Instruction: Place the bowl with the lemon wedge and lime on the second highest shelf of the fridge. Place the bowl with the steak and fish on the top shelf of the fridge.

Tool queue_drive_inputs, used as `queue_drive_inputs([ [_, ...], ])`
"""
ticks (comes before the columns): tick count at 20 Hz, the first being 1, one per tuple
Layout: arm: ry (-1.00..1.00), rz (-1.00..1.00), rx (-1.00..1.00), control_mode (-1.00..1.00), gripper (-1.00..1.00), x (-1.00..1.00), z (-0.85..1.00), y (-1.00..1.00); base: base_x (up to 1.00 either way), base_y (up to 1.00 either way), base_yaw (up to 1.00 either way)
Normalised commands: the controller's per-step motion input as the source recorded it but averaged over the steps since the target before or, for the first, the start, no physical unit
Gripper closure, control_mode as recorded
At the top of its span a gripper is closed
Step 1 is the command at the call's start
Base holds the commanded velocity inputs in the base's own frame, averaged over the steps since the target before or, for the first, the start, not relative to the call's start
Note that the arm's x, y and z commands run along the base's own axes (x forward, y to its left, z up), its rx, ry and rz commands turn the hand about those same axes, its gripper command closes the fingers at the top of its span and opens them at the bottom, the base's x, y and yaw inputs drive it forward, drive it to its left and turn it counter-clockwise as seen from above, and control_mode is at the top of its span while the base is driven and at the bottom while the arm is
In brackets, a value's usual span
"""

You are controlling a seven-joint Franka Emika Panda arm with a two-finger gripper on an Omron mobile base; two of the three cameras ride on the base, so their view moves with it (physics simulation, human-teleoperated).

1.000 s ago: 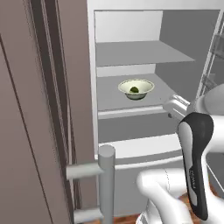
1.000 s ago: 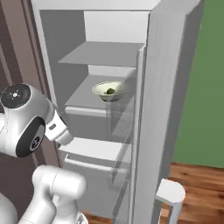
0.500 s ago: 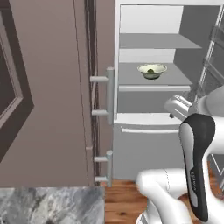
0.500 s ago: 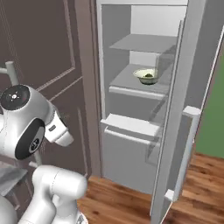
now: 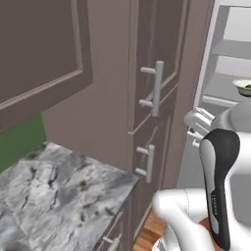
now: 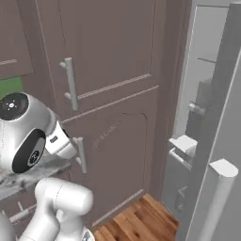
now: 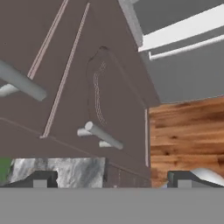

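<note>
While the pincer [image 7: 109, 178] gapes empty, the fridge [image 7: 183, 57] lies beyond it.

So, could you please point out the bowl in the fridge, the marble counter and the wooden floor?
bowl [image 5: 243, 85]: left base view, its rim.
marble counter [image 5: 54, 196]: left base view, bare top.
wooden floor [image 7: 186, 135]: hand view, bare planks.

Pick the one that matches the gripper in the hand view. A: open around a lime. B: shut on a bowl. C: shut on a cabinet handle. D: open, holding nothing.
D: the gripper has its fingers far apart, with just cabinet front and wood floor beyond them.
</note>
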Motion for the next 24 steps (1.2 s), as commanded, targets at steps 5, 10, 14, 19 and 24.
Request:
queue_drive_inputs([
  [5, 0.0, 0.0, 0.0, 1.0, -1.0, 0.0, 0.0, 0.0, -0.33, -0.02, 1.0],
  [10, 0.0, 0.0, 0.0, 1.0, -1.0, 0.0, 0.0, 0.0, -0.11, 0.25, 0.9],
  [14, 0.0, 0.0, 0.0, 1.0, -1.0, 0.0, 0.0, 0.0, -0.19, 0.31, 0.93],
  [19, 0.0, 0.0, 0.0, 1.0, -1.0, 0.0, 0.0, 0.0, -0.11, 0.37, 0.34],
  [24, 0.0, 0.0, 0.0, 1.0, -1.0, 0.0, 0.0, 0.0, -0.75, 0.62, 0.43],
])
